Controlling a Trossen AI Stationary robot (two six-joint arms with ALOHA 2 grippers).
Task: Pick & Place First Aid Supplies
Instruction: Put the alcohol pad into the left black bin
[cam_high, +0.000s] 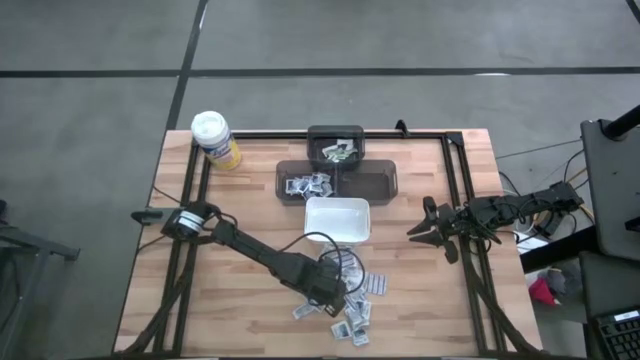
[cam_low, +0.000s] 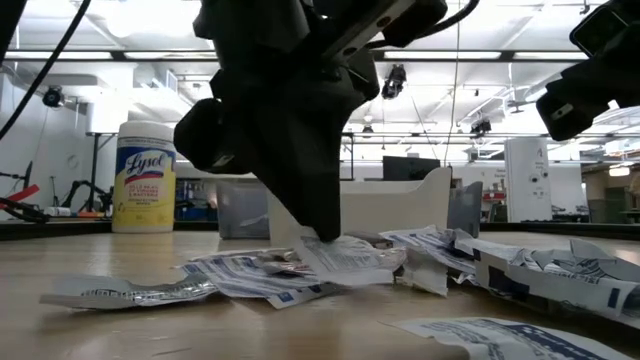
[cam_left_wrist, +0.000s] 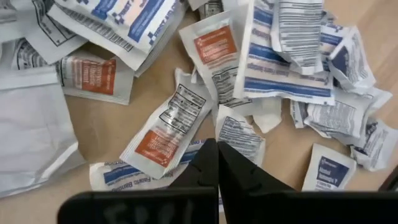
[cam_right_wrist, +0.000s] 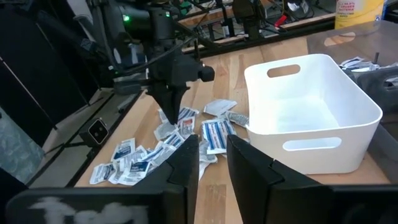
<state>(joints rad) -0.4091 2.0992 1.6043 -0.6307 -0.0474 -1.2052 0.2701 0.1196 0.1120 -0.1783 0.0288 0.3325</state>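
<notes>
Several small flat white packets with blue or orange print, the first aid supplies (cam_high: 355, 300), lie heaped on the wooden table in front of the white dish (cam_high: 337, 218). My left gripper (cam_left_wrist: 217, 147) is down on this heap (cam_left_wrist: 168, 130), shut, with a small-print packet (cam_left_wrist: 241, 135) at its tips. The low view shows the same gripper (cam_low: 320, 236) with its point on the pile. My right gripper (cam_right_wrist: 212, 149) waits open with nothing between its fingers at the table's right side (cam_high: 425, 230), looking toward the dish (cam_right_wrist: 311, 118). My left gripper pinches the near edge (cam_left_wrist: 227, 142) of a white packet with black small print between its two shut fingers. The fingers come from above, slanting steeply down. The rest of the packet (cam_low: 345, 255) lies on the other packets; whether it is lifted I cannot tell.
A yellow canister with a white lid (cam_high: 215, 138) stands at the far left. Three dark trays (cam_high: 305, 182) (cam_high: 335, 148) (cam_high: 372, 180) sit behind the white dish, two of them with packets in them. A black frame (cam_high: 460, 200) runs round the table.
</notes>
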